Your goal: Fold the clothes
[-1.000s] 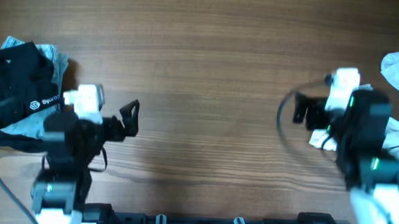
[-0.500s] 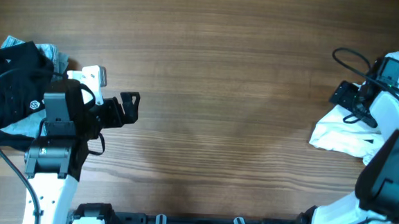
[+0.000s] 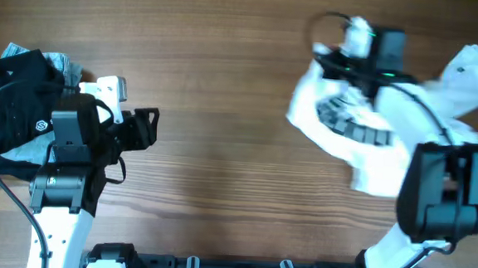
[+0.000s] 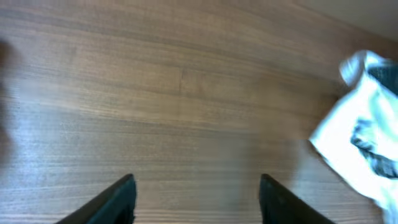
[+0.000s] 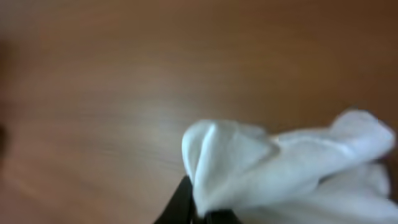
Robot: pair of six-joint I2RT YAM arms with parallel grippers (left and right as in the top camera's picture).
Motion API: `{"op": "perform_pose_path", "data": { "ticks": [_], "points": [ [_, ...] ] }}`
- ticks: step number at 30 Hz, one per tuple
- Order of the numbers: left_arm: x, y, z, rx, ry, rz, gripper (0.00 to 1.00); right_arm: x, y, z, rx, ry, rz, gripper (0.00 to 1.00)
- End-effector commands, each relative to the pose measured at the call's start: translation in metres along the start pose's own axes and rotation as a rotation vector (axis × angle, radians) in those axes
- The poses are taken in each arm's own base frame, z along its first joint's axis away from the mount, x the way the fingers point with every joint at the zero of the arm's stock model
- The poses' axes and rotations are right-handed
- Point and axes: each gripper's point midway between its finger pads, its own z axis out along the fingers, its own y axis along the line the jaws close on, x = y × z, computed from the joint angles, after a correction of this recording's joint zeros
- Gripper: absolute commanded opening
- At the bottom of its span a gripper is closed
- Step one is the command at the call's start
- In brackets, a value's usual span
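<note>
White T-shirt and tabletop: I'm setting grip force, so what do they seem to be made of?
White T-shirt: looks like soft, thin, matte knit fabric, possibly cotton; it drapes and bunches into loose folds. Table: wood or wood-look laminate, brown with a low sheen; grain lines and plank seams show, but the pictures cannot settle which.

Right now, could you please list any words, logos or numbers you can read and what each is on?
White T-shirt: black block lettering, creased and blurred, unreadable.
Black garment: small white logo with lettering, too small to read.
No other text is visible.
</note>
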Motion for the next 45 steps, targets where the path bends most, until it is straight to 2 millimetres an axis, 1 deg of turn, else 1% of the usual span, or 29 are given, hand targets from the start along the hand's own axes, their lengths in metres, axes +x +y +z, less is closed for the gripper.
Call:
{"op": "perform_pose_path", "data": {
  "ticks": [1,2,3,4,5,6,8,10,12,13,14,16,17,18,20,25,27,28,30,31,32,35,36,40,41,42,43,44,45],
  "points": [
    [-0.009,-0.005,-0.003,0.014,-0.025,0.012,0.78,-0.024,0.085,0.003,-0.128,-0.088,-0.058,0.48],
    [-0.009,-0.005,-0.003,0.014,-0.025,0.012,0.87,-0.021,0.087,0.006,-0.097,-0.091,-0.092,0.87],
    [-0.009,-0.005,-0.003,0.014,-0.025,0.012,0.99,-0.02,0.083,0.006,-0.07,-0.087,-0.105,0.99],
    [-0.01,-0.005,-0.003,0.015,-0.027,0.012,1.0,-0.019,0.071,0.001,-0.012,-0.079,-0.092,1.0],
    [-0.01,-0.006,-0.003,0.016,-0.028,0.012,1.0,-0.02,0.045,-0.013,0.09,-0.065,-0.053,1.0],
    [-0.011,-0.012,-0.003,0.053,-0.027,-0.002,1.0,-0.02,0.02,-0.032,0.184,-0.054,-0.014,1.0],
    [-0.018,-0.028,-0.004,0.14,-0.047,-0.043,1.0,-0.016,-0.027,-0.081,0.347,-0.022,0.078,1.0],
    [-0.027,-0.048,0.001,0.26,-0.05,-0.061,0.94,-0.007,-0.059,-0.13,0.447,0.006,0.172,1.0],
    [-0.021,-0.062,0.022,0.311,0.003,-0.073,0.9,0.006,-0.085,-0.176,0.525,0.028,0.273,1.0],
    [-0.015,-0.069,0.034,0.326,0.04,-0.062,0.9,0.012,-0.094,-0.191,0.553,0.036,0.313,1.0],
    [0.0,-0.083,0.055,0.352,0.102,-0.04,0.9,0.023,-0.107,-0.211,0.591,0.05,0.374,1.0],
    [0.018,-0.099,0.082,0.382,0.174,-0.041,0.91,0.037,-0.12,-0.229,0.63,0.077,0.442,1.0],
    [0.034,-0.108,0.1,0.392,0.234,-0.051,0.91,0.042,-0.124,-0.233,0.64,0.089,0.461,1.0],
    [0.043,-0.113,0.111,0.397,0.261,-0.066,0.91,0.046,-0.126,-0.237,0.647,0.099,0.478,1.0],
    [0.069,-0.129,0.142,0.413,0.332,-0.109,0.91,0.049,-0.127,-0.239,0.65,0.113,0.474,1.0],
    [0.111,-0.161,0.19,0.464,0.394,-0.194,0.87,0.05,-0.127,-0.239,0.649,0.12,0.464,1.0],
    [0.121,-0.166,0.205,0.462,0.394,-0.236,0.83,0.051,-0.127,-0.239,0.648,0.124,0.458,1.0],
    [0.121,-0.163,0.211,0.439,0.377,-0.261,0.77,0.051,-0.127,-0.239,0.648,0.127,0.453,1.0],
    [0.11,-0.152,0.222,0.368,0.304,-0.287,0.54,0.052,-0.127,-0.239,0.647,0.134,0.443,1.0],
    [0.102,-0.149,0.225,0.349,0.258,-0.286,0.32,0.052,-0.127,-0.239,0.647,0.134,0.443,1.0],
    [0.096,-0.146,0.227,0.339,0.231,-0.29,0.2,0.052,-0.127,-0.239,0.647,0.135,0.443,1.0],
    [0.086,-0.132,0.231,0.306,0.208,-0.336,0.11,0.052,-0.126,-0.239,0.647,0.135,0.444,1.0],
    [0.084,-0.129,0.232,0.299,0.206,-0.353,0.06,0.052,-0.126,-0.239,0.647,0.135,0.444,1.0],
    [0.085,-0.13,0.23,0.314,0.221,-0.368,0.04,0.052,-0.127,-0.239,0.647,0.136,0.444,1.0],
    [0.09,-0.138,0.227,0.352,0.255,-0.363,0.23,0.052,-0.127,-0.239,0.647,0.136,0.444,1.0],
    [0.095,-0.145,0.224,0.377,0.285,-0.357,0.59,0.052,-0.127,-0.239,0.647,0.136,0.443,1.0],
    [0.098,-0.147,0.223,0.384,0.295,-0.354,0.83,0.052,-0.127,-0.239,0.647,0.135,0.443,1.0],
    [0.102,-0.149,0.222,0.38,0.307,-0.359,1.0,0.052,-0.127,-0.239,0.647,0.136,0.443,1.0],
    [0.104,-0.146,0.223,0.349,0.326,-0.439,1.0,0.052,-0.126,-0.239,0.647,0.137,0.443,1.0]
  ]
}}
